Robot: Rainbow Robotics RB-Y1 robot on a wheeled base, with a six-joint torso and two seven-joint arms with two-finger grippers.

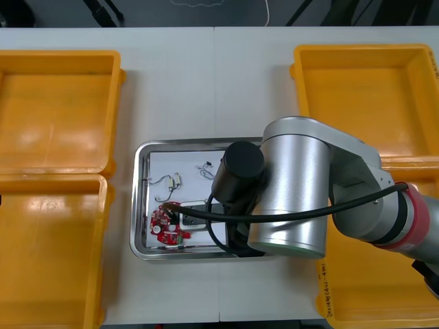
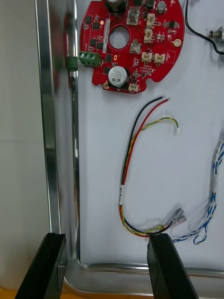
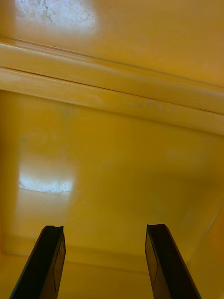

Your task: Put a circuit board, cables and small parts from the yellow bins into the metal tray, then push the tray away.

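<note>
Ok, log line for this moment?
right gripper: open, fingers astride metal tray rim | tray holds circuit board, cables | left gripper: open over yellow bin

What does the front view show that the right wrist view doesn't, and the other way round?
Front view, not the wrist view: four yellow bins and the right arm over the tray. Right wrist view, not the front: the right gripper, open, its fingers astride the tray's wall near a corner. Both: the tray, the red board and cables. The left gripper, open, is over a bin in its own view.
</note>
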